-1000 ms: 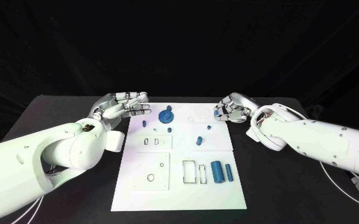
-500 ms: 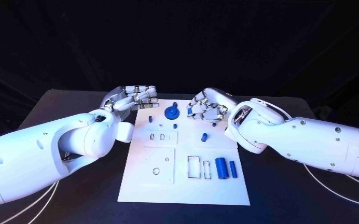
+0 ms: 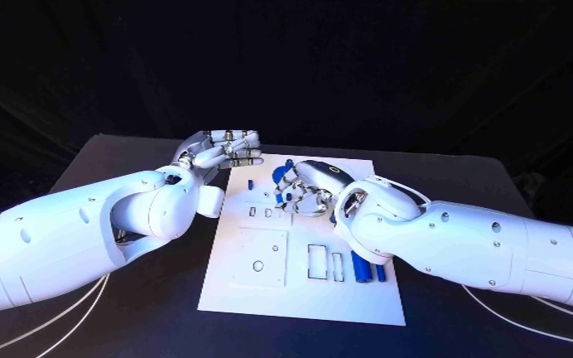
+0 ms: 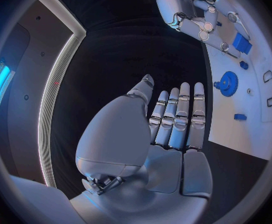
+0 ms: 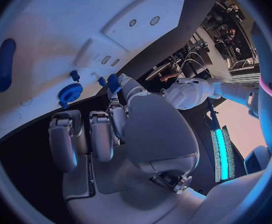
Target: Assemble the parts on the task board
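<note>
The white task board (image 3: 257, 292) lies mid-table. A blue gear (image 3: 284, 176) stands near its far edge, with small blue pegs beside it. My right hand (image 3: 308, 186) hovers over the board just right of the gear, most fingers curled in. Its thumb and one finger pinch a small blue part (image 5: 113, 82), which the left wrist view shows under that hand (image 4: 241, 42). My left hand (image 3: 221, 151) is held up off the board's far left corner, fingers straight and together, holding nothing (image 4: 173, 122). My right forearm partly hides two blue cylinders (image 3: 359, 268).
Rectangular slots (image 3: 318, 261) and a raised square plate with a round hole (image 3: 258, 265) take up the board's near half. Black table (image 3: 143, 308) surrounds the board. Small pegs (image 5: 75, 75) stand near the gear (image 5: 69, 92). A blue cylinder (image 5: 3, 64) lies further off.
The camera has shifted. My right hand has travelled from the board's far right edge leftward over the board to beside the gear. The left hand has kept its raised pose.
</note>
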